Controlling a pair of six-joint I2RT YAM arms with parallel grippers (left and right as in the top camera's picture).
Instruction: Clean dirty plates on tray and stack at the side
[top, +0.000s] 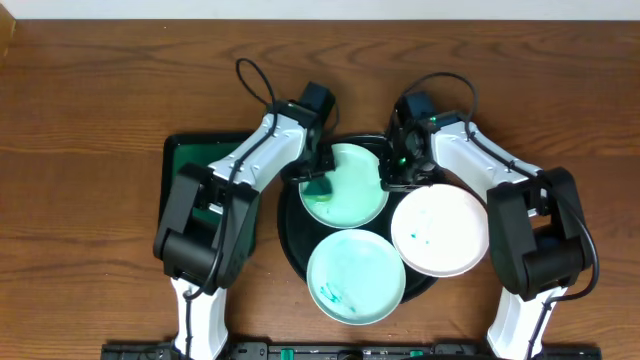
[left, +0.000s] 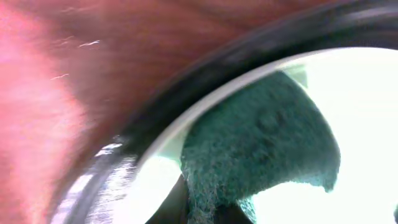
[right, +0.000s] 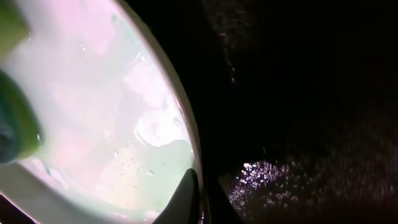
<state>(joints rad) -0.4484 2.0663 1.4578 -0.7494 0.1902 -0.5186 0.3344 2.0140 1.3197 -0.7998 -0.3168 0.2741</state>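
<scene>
Three plates (top: 356, 275) on tray (top: 291, 248); left pincer (top: 319, 177) clamps sponge (left: 261, 149).

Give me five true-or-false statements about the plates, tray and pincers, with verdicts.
All three plates lie on the black tray. True.
The left pincer presses a green sponge on the far mint plate. True.
The white plate is spotless. False: the white plate carries teal specks.
The right pincer hangs open over the white plate. False: it is shut on the far mint plate's rim.
Two plates are stacked. False: none are stacked.
</scene>
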